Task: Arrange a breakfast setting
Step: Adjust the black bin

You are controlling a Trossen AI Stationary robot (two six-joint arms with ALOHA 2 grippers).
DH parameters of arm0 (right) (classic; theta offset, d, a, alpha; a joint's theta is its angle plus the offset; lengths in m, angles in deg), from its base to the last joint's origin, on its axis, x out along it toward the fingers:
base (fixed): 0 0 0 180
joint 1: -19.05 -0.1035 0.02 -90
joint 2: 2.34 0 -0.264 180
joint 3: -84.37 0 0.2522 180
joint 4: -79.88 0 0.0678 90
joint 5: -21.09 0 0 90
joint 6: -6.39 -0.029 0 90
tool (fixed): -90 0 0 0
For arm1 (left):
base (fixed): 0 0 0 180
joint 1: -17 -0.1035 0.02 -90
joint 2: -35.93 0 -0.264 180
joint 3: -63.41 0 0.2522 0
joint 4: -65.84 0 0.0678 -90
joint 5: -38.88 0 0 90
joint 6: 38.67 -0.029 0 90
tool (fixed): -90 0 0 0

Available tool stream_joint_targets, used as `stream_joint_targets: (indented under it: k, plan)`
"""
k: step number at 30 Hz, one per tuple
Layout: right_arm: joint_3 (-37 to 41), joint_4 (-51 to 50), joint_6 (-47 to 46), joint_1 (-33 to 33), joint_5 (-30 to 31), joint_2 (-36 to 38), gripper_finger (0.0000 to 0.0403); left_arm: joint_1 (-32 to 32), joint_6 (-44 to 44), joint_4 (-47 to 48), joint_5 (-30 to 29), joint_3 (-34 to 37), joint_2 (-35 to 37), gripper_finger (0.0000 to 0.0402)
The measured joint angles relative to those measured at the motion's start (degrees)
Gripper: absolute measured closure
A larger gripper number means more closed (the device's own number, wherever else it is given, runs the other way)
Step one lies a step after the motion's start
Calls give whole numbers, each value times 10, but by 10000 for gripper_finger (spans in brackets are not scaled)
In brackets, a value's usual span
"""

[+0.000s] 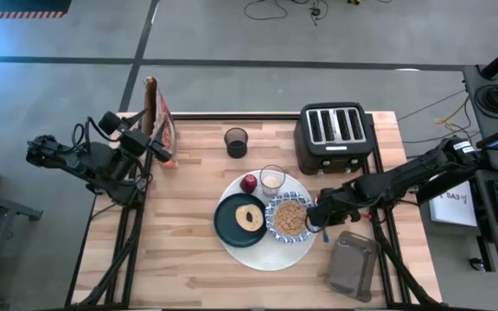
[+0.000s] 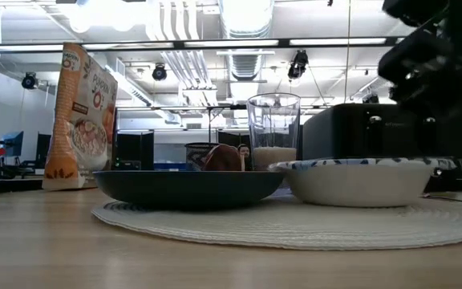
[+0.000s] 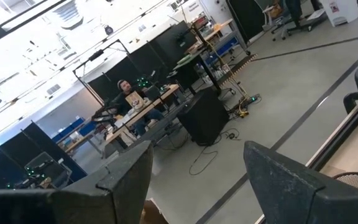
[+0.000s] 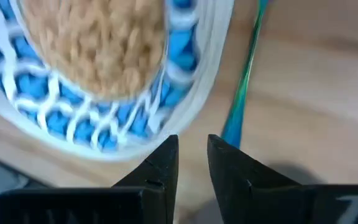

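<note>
A big round white mat (image 1: 262,252) lies mid-table. On it sit a dark green plate (image 1: 228,221) bearing a bagel (image 1: 250,215), a blue-and-white bowl (image 1: 290,217) of cereal, a small clear glass (image 1: 272,180) and a red apple (image 1: 248,183). A spoon with a blue-green handle (image 4: 243,81) lies on the wood beside the bowl's rim (image 4: 185,106). My right gripper (image 4: 193,152) hovers at the bowl's right side, its fingers a narrow gap apart with nothing between them. My left gripper (image 3: 197,162) is open and empty at the table's left edge. My right gripper: the spoon's handle end (image 4: 229,132) runs in under one finger (image 4: 229,165), outside the gap between the two. I cannot tell whether that finger touches it.
A black toaster (image 1: 334,130) stands at the back right and a dark cup (image 1: 236,142) behind the mat. A cereal bag (image 1: 158,121) stands at the back left by my left arm. A grey container (image 1: 353,266) lies near the front right.
</note>
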Motion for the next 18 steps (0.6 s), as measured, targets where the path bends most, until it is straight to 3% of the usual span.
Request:
stream_joint_targets:
  k: [10,18]
  plan:
    - [-40,15,-95,-81,-20,-26,327,0,0,0,0,0,0,166]
    - [-129,15,-123,-136,-23,-129,327,0,1,0,0,0,0,166]
